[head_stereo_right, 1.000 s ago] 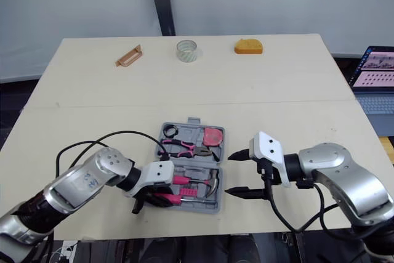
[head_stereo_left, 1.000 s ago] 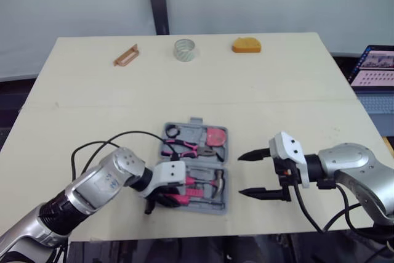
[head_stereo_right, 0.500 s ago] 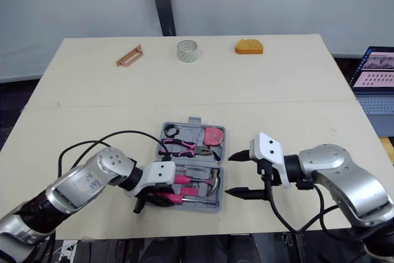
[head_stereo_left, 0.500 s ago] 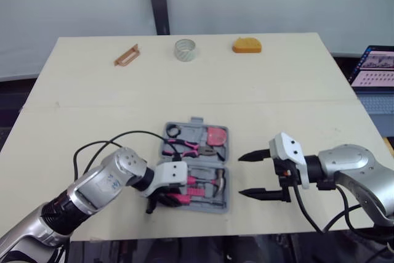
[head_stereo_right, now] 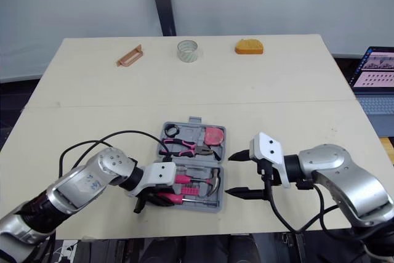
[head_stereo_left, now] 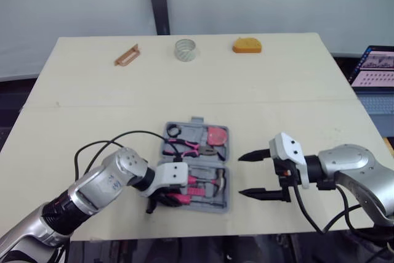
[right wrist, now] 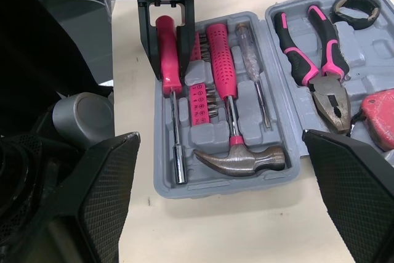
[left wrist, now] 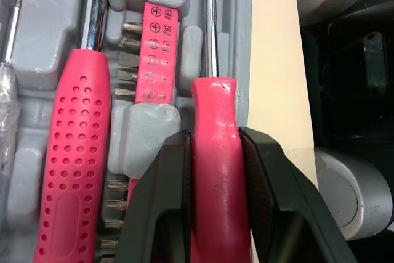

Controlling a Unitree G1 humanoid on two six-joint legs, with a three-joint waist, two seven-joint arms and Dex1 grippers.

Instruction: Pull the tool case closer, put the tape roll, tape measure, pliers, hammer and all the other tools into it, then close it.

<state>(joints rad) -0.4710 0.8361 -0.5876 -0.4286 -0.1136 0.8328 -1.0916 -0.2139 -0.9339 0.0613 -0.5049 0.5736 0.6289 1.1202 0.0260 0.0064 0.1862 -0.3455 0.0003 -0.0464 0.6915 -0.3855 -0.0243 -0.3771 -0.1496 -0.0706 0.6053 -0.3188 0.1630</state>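
Tool case [right wrist: 246,184] lies open at the near edge of the table [head_stereo_left: 277,90], betw. both grippers, so pulling it in looks done. Pliers [right wrist: 314,53], hammer [right wrist: 240,157] & red tape measure [head_stereo_left: 215,135] are in their slots. L gripper [left wrist: 213,140] is clamped on a pink-handled driver [left wrist: 212,109] lying in its groove. R gripper [head_stereo_left: 241,175] hangs wide open, empty, just beside the case. Left, I'd say: tape roll [head_stereo_left: 184,49], orange item [head_stereo_left: 246,45], brown piece [head_stereo_left: 126,55] at the far edge, then the lid.

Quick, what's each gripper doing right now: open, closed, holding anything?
Left gripper: closed on the pink-handled screwdriver.
Right gripper: open, holding nothing.
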